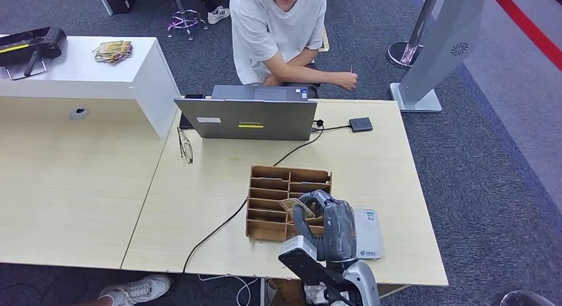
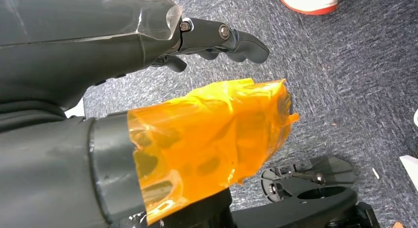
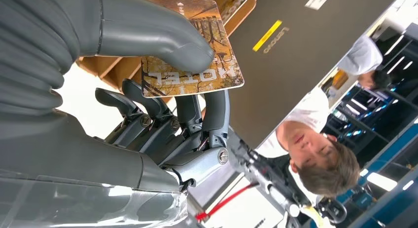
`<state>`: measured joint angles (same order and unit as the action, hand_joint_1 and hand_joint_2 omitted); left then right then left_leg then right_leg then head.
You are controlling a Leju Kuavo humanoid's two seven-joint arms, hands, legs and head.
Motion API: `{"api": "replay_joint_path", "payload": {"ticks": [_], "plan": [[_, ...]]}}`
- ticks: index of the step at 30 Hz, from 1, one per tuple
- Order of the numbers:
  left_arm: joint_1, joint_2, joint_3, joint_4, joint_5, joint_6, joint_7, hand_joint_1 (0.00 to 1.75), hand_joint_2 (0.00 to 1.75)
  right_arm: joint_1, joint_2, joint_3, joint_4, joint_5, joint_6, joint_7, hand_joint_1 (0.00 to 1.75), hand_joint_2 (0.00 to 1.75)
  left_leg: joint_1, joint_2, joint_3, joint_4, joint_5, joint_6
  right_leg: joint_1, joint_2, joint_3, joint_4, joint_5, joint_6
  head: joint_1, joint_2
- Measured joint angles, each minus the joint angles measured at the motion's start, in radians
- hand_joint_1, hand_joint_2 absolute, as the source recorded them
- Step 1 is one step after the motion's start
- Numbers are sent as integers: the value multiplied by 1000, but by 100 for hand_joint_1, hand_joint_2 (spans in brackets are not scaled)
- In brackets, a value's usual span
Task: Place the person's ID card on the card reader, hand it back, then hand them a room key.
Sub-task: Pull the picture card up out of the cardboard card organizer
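The right hand [image 1: 323, 221] pinches a key card [image 3: 192, 50] between thumb and fingers just above the wooden box [image 1: 265, 187], whose slots hold more cards. The reader [image 1: 368, 234] lies beside the box. The left hand [image 2: 148, 90] hangs over carpet holding nothing, fingers apart.

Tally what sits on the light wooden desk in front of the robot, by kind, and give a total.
Laptop: 1
Wooden compartment organizer: 1
White card reader: 1
Small black box on a cable: 1
Eyeglasses: 1
Dark phone-like object: 1
Total: 6

Not counted: the hotel key card, pinched in the right hand above the organizer.
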<state>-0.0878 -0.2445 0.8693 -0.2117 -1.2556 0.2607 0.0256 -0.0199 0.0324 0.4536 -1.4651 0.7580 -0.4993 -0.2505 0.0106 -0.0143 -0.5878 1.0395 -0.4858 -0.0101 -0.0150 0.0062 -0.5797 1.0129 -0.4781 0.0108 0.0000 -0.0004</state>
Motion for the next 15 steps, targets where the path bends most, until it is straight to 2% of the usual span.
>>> {"api": "replay_joint_path", "payload": {"ticks": [15], "plan": [[2,0,1,0,2,2,0,0,0,8,0,3,-33,-121,90,-51,175,175,0,0,0,0,0,0,0,0,0,0,0,0,0,0]]}}
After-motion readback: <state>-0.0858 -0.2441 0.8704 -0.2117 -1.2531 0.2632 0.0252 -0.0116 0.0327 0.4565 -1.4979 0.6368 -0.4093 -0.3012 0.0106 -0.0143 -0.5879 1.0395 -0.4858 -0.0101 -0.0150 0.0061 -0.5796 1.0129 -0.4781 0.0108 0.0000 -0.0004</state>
